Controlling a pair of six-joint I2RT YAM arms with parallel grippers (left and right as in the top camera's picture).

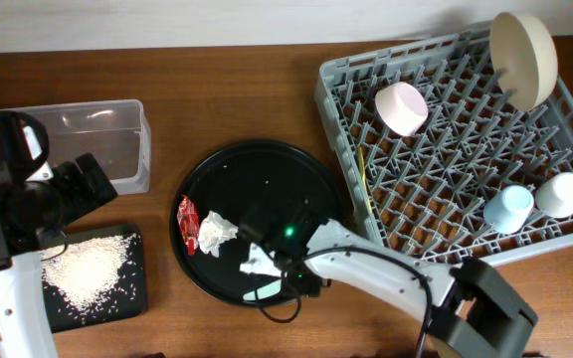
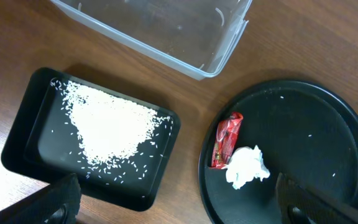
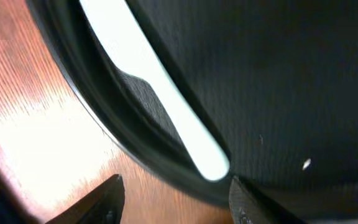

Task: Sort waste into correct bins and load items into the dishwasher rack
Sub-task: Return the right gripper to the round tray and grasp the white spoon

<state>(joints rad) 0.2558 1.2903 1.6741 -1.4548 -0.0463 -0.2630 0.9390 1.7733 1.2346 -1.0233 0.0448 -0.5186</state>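
The red wrapper (image 1: 188,224) and the crumpled napkin (image 1: 217,232) lie side by side on the left of the round black tray (image 1: 257,184); the left wrist view also shows the wrapper (image 2: 226,140) and the napkin (image 2: 247,167). The rice (image 1: 88,264) is heaped in the flat black tray (image 1: 139,286). The clear tub (image 1: 145,149) is empty. My left gripper (image 1: 86,182) is open and empty, above the table between the two bins. My right gripper (image 3: 176,182) is open at the round tray's front rim, close to a pale blue utensil (image 3: 148,81) lying over that rim.
The grey rack (image 1: 331,85) at the right holds the cream dish (image 1: 523,58), pink bowl (image 1: 401,107), light blue cup (image 1: 508,207), white cup (image 1: 561,194) and a yellow utensil (image 1: 366,179). A few rice grains dot the round tray (image 2: 303,124).
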